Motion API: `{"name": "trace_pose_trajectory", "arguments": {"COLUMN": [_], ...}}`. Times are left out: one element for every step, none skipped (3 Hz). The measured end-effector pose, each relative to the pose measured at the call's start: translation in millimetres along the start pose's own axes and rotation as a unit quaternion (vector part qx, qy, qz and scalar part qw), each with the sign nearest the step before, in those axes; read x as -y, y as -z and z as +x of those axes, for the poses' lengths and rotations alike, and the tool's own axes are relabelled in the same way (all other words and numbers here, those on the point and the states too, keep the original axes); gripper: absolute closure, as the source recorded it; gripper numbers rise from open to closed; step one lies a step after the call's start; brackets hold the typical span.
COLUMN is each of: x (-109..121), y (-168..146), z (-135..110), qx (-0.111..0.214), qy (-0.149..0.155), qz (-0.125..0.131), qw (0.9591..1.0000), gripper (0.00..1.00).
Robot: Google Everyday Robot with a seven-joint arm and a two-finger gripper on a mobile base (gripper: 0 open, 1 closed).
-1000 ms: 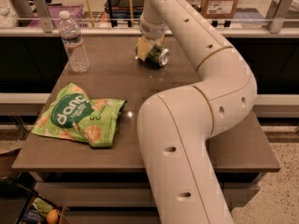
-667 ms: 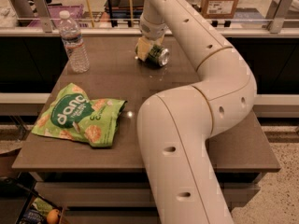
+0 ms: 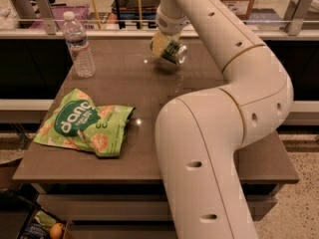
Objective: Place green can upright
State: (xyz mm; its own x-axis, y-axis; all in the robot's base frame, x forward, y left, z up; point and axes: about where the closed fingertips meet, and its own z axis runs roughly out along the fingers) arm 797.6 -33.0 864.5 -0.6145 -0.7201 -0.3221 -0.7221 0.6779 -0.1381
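The green can (image 3: 175, 54) is a small green drink can with a silver end, tilted on its side at the far middle of the brown table (image 3: 149, 148). My gripper (image 3: 166, 47) comes down from the long white arm (image 3: 234, 63) and is shut on the can. It holds the can a little above the tabletop, with a shadow on the table beneath it. The gripper's pale fingers (image 3: 158, 42) cover the can's left part.
A clear plastic water bottle (image 3: 79, 45) stands upright at the far left of the table. A flat green snack bag (image 3: 83, 122) lies at the front left. The arm's large lower link (image 3: 204, 163) fills the front right. A railing and shelves run behind the table.
The can has risen slightly off the table and shifted a little to the right with the gripper. The bottle and the snack bag have not moved.
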Motion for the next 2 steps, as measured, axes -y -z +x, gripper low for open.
{"name": "trace_pose_trajectory", "arguments": {"x": [7, 12], "y": [19, 42], "z": [4, 1], "qx": [0.018, 0.058], "qy": [-0.005, 0.0], "qz": [0.011, 0.026], "qw": [0.9998, 0.998], "gripper": [1.0, 1.0]}}
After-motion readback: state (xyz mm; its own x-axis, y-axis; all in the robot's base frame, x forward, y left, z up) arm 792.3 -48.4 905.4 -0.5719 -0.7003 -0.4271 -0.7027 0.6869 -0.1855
